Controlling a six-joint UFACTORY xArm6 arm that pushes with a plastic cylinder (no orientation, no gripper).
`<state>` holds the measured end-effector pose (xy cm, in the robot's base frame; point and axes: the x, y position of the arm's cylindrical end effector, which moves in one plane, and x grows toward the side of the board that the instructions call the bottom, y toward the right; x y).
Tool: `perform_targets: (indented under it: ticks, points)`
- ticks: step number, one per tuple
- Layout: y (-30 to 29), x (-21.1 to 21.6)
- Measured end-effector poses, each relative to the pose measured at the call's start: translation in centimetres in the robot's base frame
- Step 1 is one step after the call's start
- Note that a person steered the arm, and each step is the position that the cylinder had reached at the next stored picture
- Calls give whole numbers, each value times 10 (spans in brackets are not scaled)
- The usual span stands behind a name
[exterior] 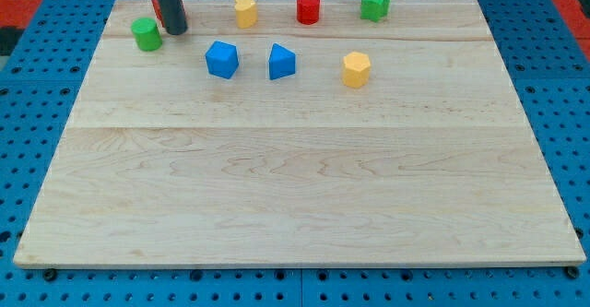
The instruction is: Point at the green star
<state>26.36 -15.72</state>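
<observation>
Pale wooden board point(295, 178) (smooth-grained): my tip point(176, 30) far from green star point(374, 4).

The pale wooden counter point(295, 187) carries blocks along the frame's top: green cylinder point(145, 34), yellow block point(244, 11), red cylinder point(308, 7), green star point(374, 4), two blue blocks point(221, 59) point(281, 62), yellow hexagon point(356, 69).

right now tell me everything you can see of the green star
The green star is a small, chunky block with a lobed star outline, solid bright green and matte, seemingly painted wood. It stands flat on the wooden board near the view's top edge, a little right of the middle, right of the red cylinder. Nothing touches it. My tip is far off at the view's left, beside the green cylinder.
</observation>
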Motion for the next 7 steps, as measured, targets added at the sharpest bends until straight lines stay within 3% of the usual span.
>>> perform_targets:
  ticks: [2,4,5,7]
  points:
    - [156,4]
    - [365,-12]
    - [349,-67]
    - [330,-72]
